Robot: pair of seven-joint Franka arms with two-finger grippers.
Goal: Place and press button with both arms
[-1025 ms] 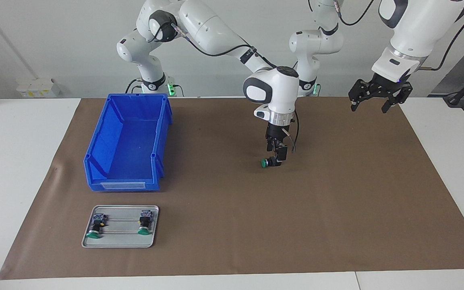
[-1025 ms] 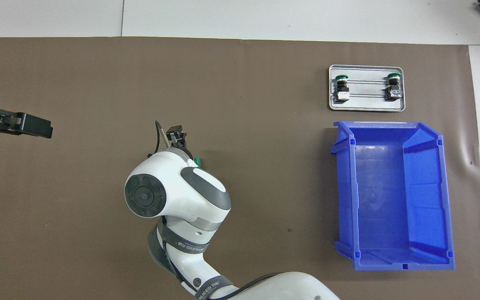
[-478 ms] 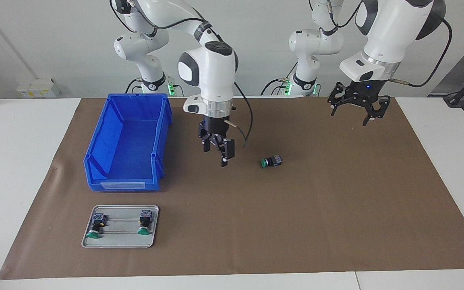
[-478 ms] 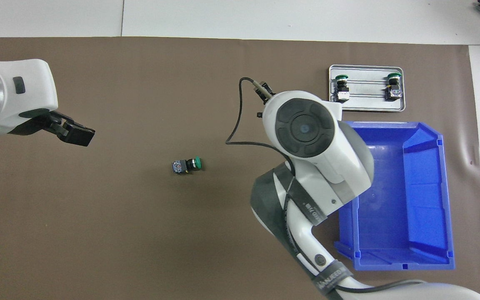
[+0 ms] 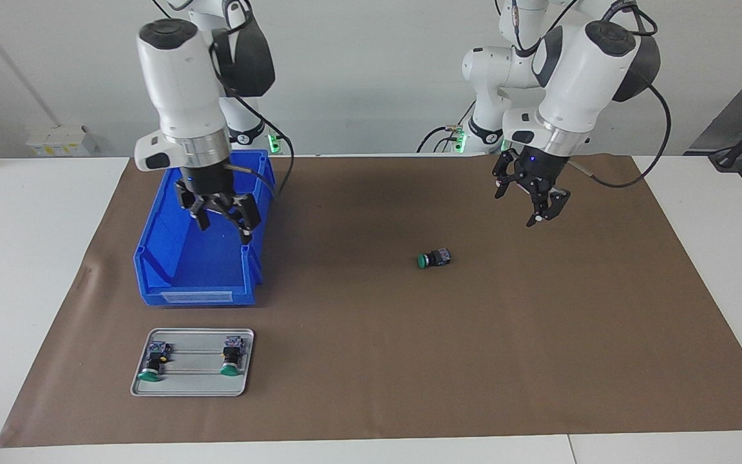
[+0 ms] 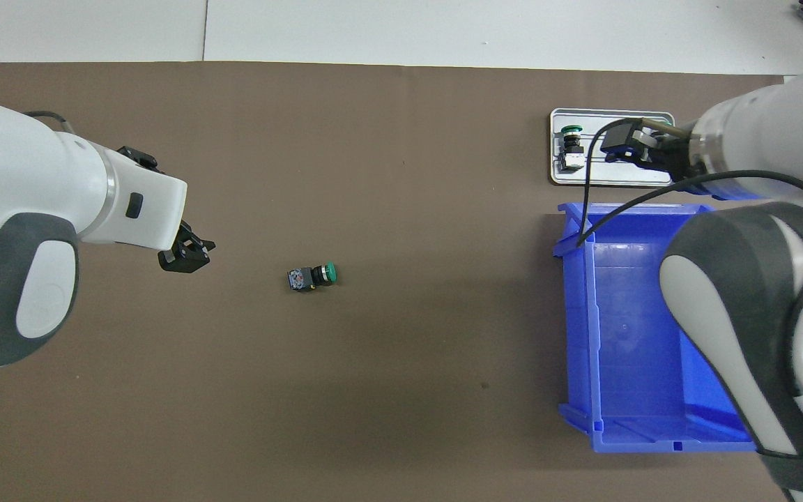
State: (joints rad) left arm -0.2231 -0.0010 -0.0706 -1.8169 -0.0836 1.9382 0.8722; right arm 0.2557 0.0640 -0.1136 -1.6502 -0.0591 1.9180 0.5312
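One button (image 5: 434, 259) (image 6: 312, 277), with a green cap and black body, lies on its side on the brown mat (image 5: 538, 335), free of both grippers. Two more buttons (image 5: 152, 362) (image 5: 230, 361) lie on a metal tray (image 5: 190, 385). My right gripper (image 5: 224, 229) hangs open and empty above the blue bin (image 5: 171, 264). In the overhead view my right gripper (image 6: 628, 143) covers one tray button, and the other tray button (image 6: 570, 143) shows. My left gripper (image 5: 525, 203) (image 6: 185, 256) hangs open over the mat, toward the left arm's end from the loose button.
The blue bin (image 6: 624, 335) has nothing in it and stands toward the right arm's end, with the tray (image 6: 610, 181) just farther from the robots. White tabletop (image 5: 36, 258) surrounds the mat.
The right gripper let go of the button on the mat, rose and swung away over the blue bin. The left gripper came down and in toward the loose button.
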